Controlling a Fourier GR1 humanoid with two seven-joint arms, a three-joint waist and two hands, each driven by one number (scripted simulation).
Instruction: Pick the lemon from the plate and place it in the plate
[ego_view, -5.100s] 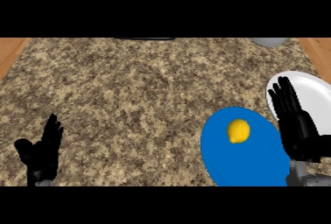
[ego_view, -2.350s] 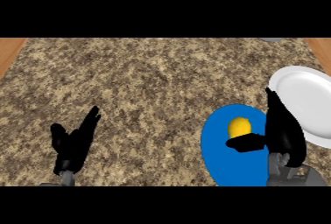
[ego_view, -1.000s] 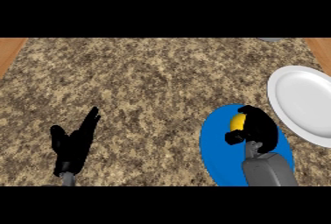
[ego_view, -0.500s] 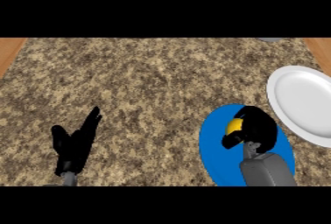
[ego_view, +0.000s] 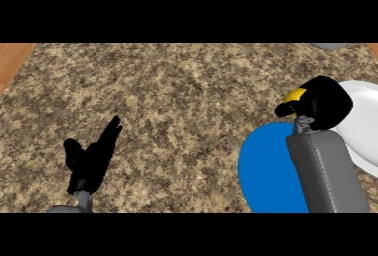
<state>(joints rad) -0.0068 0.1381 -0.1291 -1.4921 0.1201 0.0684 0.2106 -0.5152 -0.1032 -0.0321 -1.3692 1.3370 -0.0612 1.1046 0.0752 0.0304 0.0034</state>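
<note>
While curled round the lemon (ego_view: 294, 94), right hand (ego_view: 322, 102) poised between blue plate (ego_view: 267, 172) and white plate (ego_view: 363, 122). Left hand (ego_view: 90, 159) open, well left of blue plate.

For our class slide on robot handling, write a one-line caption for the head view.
Right robot hand carries the lemon from the blue plate toward the white plate; left robot hand rests open.

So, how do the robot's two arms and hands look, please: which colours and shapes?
Both hands are plain black with slim fingers and a thumb. The right hand sits on a broad, boxy grey forearm with rounded edges. The left hand joins a narrower grey wrist piece at the lower edge. No cables, markings or sleeves are visible.
</note>
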